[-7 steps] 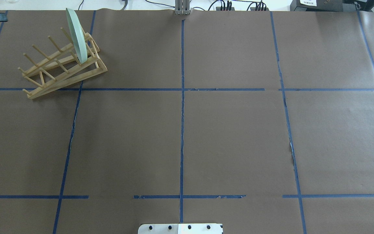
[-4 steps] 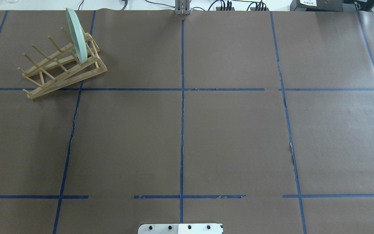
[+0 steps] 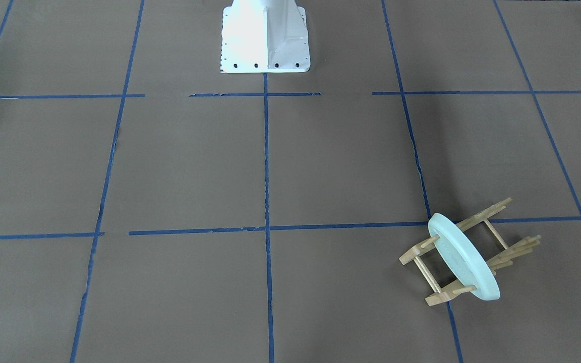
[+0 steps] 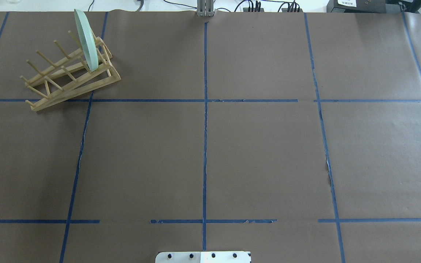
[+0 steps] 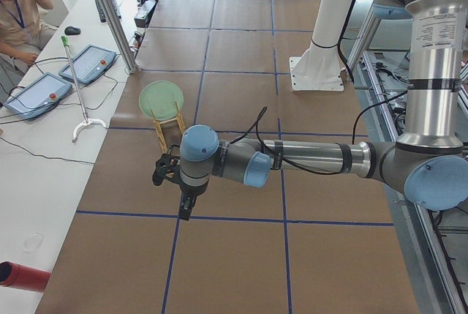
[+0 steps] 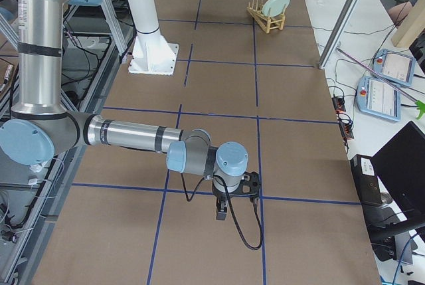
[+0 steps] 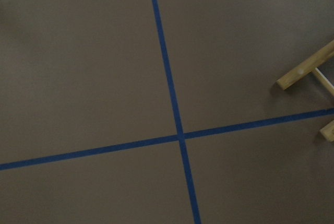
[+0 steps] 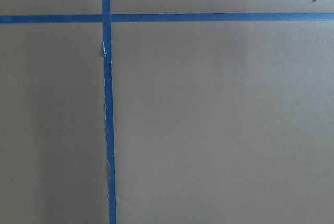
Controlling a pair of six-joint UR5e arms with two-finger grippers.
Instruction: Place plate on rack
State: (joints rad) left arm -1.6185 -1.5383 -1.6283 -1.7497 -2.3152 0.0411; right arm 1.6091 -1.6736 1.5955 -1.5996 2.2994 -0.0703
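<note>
Overhead exterior view: shows the plate [image 4: 86, 40] standing on edge between pegs at the far end of the rack [image 4: 68, 78], close to the worktop's far left corner. Leans a little against the pegs, lower rim down between the two rails, nothing else touching it. Looks settled from the front-facing and both side views too.

Left gripper [image 5: 186, 208]: hangs over bare paper just short of the rack, nearer the left edge, pointing down and well apart from the plate. Carries nothing that can be seen. Open or closed: cannot tell, since only the left side view catches it, and its wrist camera shows just tape lines and two rail ends at the frame's right.

Right gripper [image 6: 222, 210]: hangs low near the worktop's right edge, far from the rack. Fingers' state likewise impossible to tell.

Judged from this: placing looks done, withdrawal in hand. Calls next for keeping both arms clear of the rack, with no sweep past its near end, since a light wooden frame would probably shift and tip the plate.
</note>
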